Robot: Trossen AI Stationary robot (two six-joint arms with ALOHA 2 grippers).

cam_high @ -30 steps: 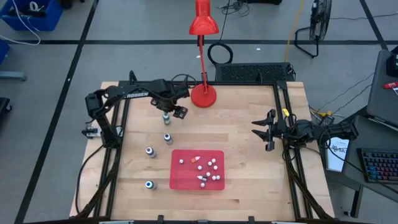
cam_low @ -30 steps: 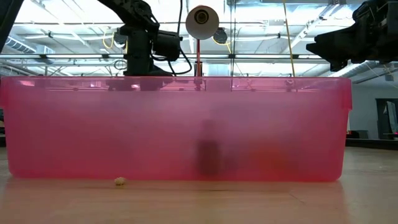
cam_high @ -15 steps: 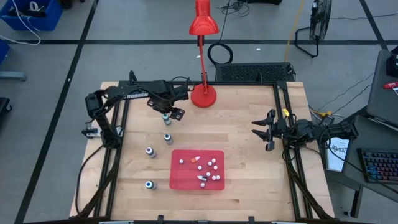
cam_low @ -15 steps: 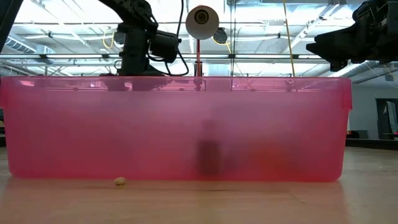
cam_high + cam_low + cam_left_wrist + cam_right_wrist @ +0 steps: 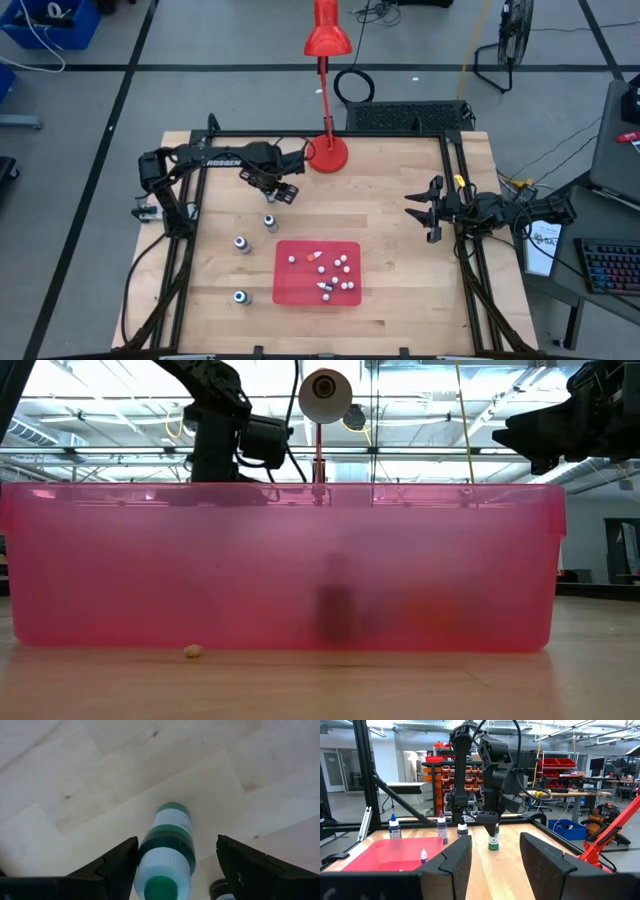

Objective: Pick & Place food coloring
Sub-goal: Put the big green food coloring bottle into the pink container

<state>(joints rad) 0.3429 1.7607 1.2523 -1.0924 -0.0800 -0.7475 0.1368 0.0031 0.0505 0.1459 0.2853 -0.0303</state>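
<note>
The wooden tabletop (image 5: 400, 250) carries a red desk lamp (image 5: 327, 150) at its far edge and a flat red tray (image 5: 300, 285) near the middle front, where several of the tiny food coloring bottles (image 5: 340, 270) already lie scattered. Three more stand loose on the wood left of the tray (image 5: 241, 243). The left gripper (image 5: 277, 187) hangs over the far-left part of the tabletop, just beside the lamp base, its jaws apart with a green-labelled bottle (image 5: 167, 847) standing upright between them but not yet touched by either finger. The right gripper (image 5: 425, 212) waits well apart at the right edge, jaws apart and empty. The bottle is likely very light, stiff plastic, smooth and narrow, so it may tip or twist at a nudge; the sensible hold is across the body just below the white cap (image 5: 161, 870), squeezed gently and squarely.
</note>
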